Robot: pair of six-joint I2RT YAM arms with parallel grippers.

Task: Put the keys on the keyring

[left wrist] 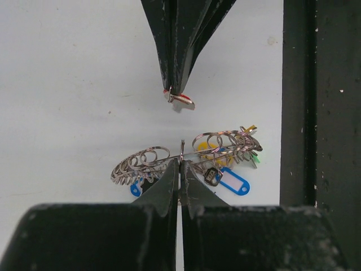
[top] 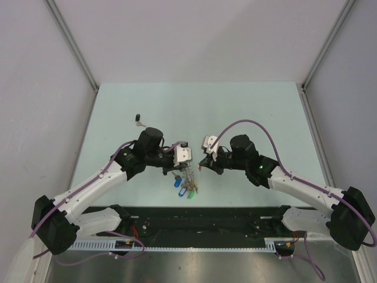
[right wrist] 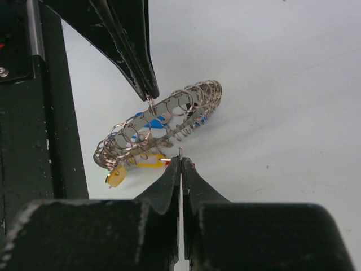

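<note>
The keyring (left wrist: 151, 160), a large silver wire ring fringed with small rings, keys and coloured tags, hangs just above the table. My left gripper (left wrist: 181, 162) is shut on its wire at the middle. The ring also shows in the top view (top: 188, 178) and the right wrist view (right wrist: 186, 101), where the left fingers (right wrist: 141, 73) pinch it from above. My right gripper (right wrist: 180, 159) is shut on the red-headed key (left wrist: 183, 101), whose metal tip pokes up between the jaws. It holds the key a short gap from the ring. In the top view the left gripper (top: 182, 170) and right gripper (top: 202, 167) nearly meet.
A small black-headed item (top: 138, 119) lies on the table farther back left. A black rail (top: 200, 221) runs along the near edge and shows beside the ring (left wrist: 318, 113). A blue tag (left wrist: 234, 182) and a yellow tag (right wrist: 148, 162) hang from the ring.
</note>
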